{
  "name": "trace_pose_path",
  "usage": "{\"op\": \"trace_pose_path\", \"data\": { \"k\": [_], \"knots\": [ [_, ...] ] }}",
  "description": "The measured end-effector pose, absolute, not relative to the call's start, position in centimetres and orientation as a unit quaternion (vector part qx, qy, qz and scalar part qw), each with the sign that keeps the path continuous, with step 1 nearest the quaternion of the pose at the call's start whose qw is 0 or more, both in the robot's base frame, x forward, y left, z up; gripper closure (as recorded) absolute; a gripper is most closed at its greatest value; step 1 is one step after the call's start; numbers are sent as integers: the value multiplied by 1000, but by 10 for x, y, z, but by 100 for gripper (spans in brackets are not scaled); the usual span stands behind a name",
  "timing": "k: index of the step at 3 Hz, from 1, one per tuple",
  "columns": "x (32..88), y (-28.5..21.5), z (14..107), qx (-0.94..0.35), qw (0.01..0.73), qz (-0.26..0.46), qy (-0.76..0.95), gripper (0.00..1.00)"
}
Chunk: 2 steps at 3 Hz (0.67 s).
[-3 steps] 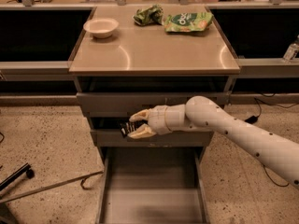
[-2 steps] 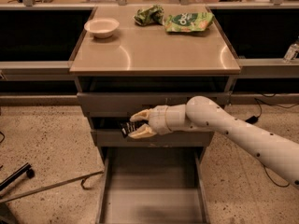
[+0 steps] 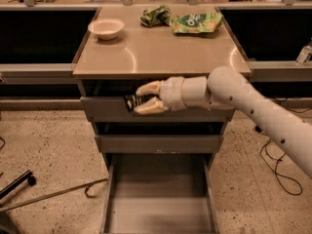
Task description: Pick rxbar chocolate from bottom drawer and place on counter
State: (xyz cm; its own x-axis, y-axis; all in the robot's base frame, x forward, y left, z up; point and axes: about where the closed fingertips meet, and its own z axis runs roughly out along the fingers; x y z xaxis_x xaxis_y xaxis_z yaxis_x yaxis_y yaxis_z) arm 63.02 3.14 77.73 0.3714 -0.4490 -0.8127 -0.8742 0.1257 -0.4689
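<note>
Chocolate rxbar (image 3: 131, 102), a small flat black-wrapped bar with white lettering, sits clenched in the cream two-finger end effector (image 3: 138, 101), before the top grey drawer (image 3: 105, 108), just under the shiny beige metal worktop (image 3: 161, 52).

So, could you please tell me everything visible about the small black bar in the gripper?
The small flat bar in a black wrapper with pale lettering is pinched between the cream fingers of the gripper, which hangs before the grey top drawer front, just under the beige metal counter. It lies roughly level, free end pointing picture-left. Only the fingers touch it.
</note>
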Motion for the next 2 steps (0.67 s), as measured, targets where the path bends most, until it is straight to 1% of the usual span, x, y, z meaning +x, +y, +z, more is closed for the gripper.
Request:
{"op": "trace_pose_path", "data": {
  "k": [2],
  "knots": [
    [662, 46, 954, -632, 628, 177, 418, 100]
  ]
}}
